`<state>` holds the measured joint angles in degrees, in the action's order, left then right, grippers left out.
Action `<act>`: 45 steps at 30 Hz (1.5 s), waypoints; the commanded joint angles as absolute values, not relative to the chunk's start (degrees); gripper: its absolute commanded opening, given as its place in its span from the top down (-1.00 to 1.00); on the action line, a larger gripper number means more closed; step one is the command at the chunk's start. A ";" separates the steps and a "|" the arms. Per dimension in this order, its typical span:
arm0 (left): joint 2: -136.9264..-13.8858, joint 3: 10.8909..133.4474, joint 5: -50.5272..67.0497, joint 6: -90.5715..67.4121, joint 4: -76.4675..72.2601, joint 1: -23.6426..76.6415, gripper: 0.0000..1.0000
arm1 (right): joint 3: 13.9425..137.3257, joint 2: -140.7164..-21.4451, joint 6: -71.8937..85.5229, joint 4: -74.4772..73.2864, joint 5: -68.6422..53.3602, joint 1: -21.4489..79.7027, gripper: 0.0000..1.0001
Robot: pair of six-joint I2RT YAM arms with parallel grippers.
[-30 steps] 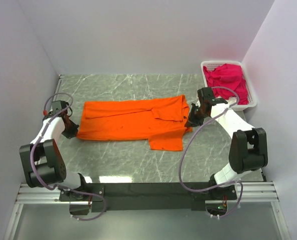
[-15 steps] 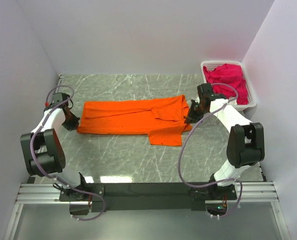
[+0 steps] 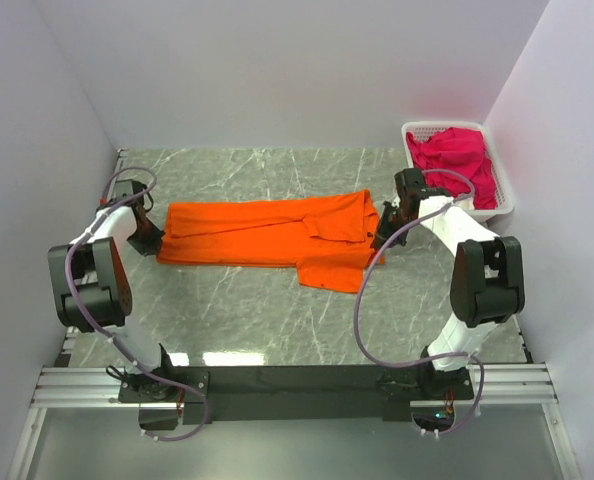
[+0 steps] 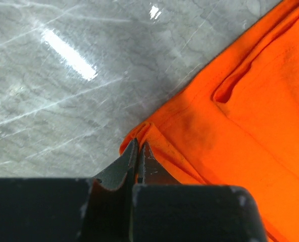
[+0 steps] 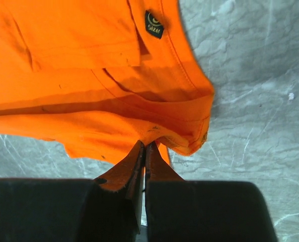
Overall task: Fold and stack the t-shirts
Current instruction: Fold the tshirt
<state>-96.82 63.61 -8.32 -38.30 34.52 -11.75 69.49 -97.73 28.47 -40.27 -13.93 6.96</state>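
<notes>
Grey marbled table (image 3: 277,330), enclosed by plain white walls (image 3: 277,70) on three sides.

**Jaws.** On the left gripper (image 4: 138,151) the jaws are pressed together, with a corner of the orange t-shirt (image 3: 257,235) pinched between the tips, low against the surface. On the right gripper (image 5: 145,151) the jaws are likewise closed, nipping a doubled hem at the opposite end of the same shirt. The cloth there rides slightly off the surface and casts a shadow.

**Progress.** The orange t-shirt lies drawn out as a long band across the middle of the table, from near the left edge toward the right edge. Layers overlap along its length, and one sleeve juts toward the near edge at the right end. Judgement: a lengthwise fold is partly made and the cross folds remain. No folded stack is visible. The magenta t-shirts (image 3: 455,160) lie heaped, unfolded, in the basket (image 3: 507,208) at the far right corner. The task is judged to be at an early stage.

**Arms.** The left wrist sits at the shirt's left end, its forearm runs back along the left edge, and the elbow is sharply bent above the base at the near edge. The right wrist sits near the basket, its forearm slants back toward the right edge, and the elbow is raised.
</notes>
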 commanded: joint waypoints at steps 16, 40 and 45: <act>-98.98 64.78 -14.23 -38.06 29.36 -9.76 0.53 | 73.21 -100.99 27.86 -35.86 -7.65 6.15 0.63; -68.64 52.12 -11.26 -50.52 34.37 26.71 -0.74 | 48.78 -78.57 33.13 -26.19 -6.24 19.51 0.07; -80.20 57.38 -10.46 -53.70 30.41 39.09 -0.72 | 47.02 -81.12 36.29 -25.14 -4.92 21.09 0.06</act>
